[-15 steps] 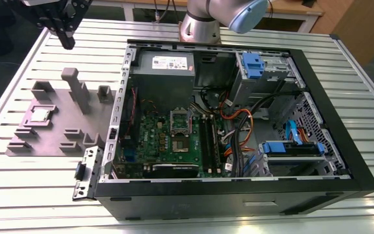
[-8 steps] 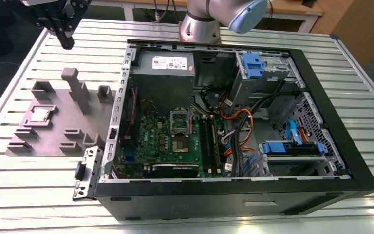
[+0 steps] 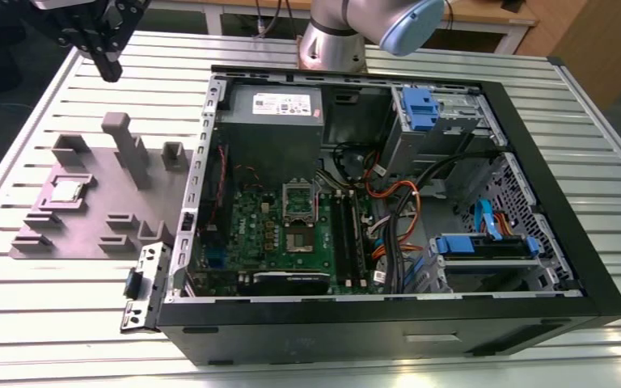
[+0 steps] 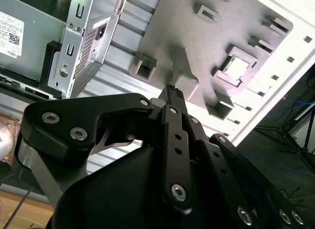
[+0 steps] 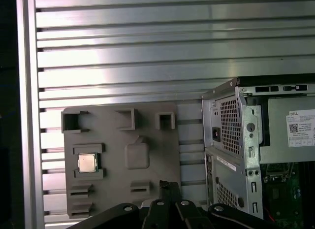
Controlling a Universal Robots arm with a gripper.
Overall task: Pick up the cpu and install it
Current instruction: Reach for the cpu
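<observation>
Leftmost in the exterior view, a grey moulded plastic fixture plate (image 3: 90,222) lay on the slatted aluminium table (image 3: 62,299). The small square silvery cpu (image 3: 68,191) sat flat in one of the plate's recesses, metal top upward and edges square with the plate. Being square, it showed no long axis. Above the plate's far end, well apart from the cpu, hung the black gripper (image 3: 107,71), its fingers pressed together with nothing between them. Toward the exterior view's right lay the open black computer case (image 3: 397,343), holding a green motherboard (image 3: 255,226) and, on it, a silver hinged socket frame (image 3: 300,202).
</observation>
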